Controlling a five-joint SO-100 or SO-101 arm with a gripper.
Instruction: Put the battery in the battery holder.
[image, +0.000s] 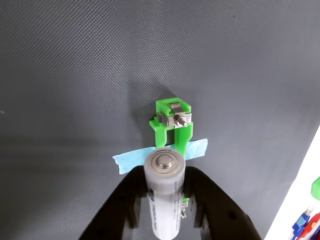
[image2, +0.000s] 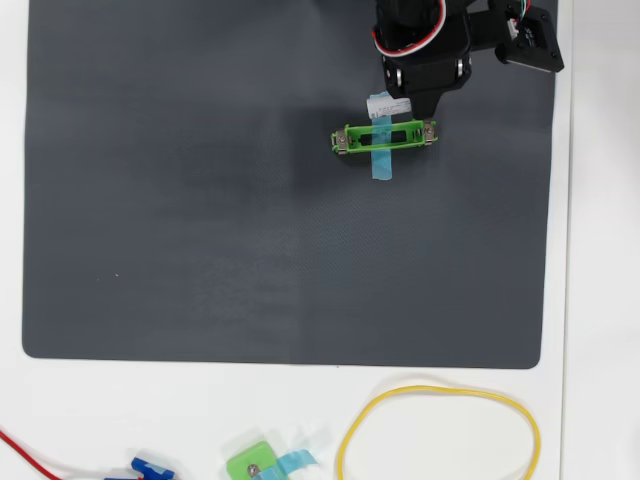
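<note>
Gripper (image: 165, 212) clamped on the battery (image: 164, 192), black jaws pinching it from both sides w/ its grey flat end facing the cam. Wrist view: battery comes up from bottom centre, long axis running away from the lens toward the battery holder (image: 172, 122). Holder's far end w/ metal contact sits just beyond and slightly right of the battery tip; blue tape (image: 160, 156) crosses the frame right behind that tip. Rest of the holder hidden under battery and jaws, only a bit of green + contact peeks bottom right by the jaw. So here battery axis looks roughly in line w/ the holder, above it, prob. not seated; can't tell contact from this angle. Overhead view: gripper (image2: 395, 100) at top right of the dark mat (image2: 200, 200), battery (image2: 388, 105) seen as a short pale piece just above the holder (image2: 384, 137), nearly touching its upper edge in the pic. Holder lies long axis left-right, tape (image2: 381, 160) crossing top-bottom. Battery also lies roughly left-right, over the holder's middle, so axes approx parallel. Judgement: next move is mainly a lowering into the slot, small shift toward the frame, keep ends matched to contacts.
</note>
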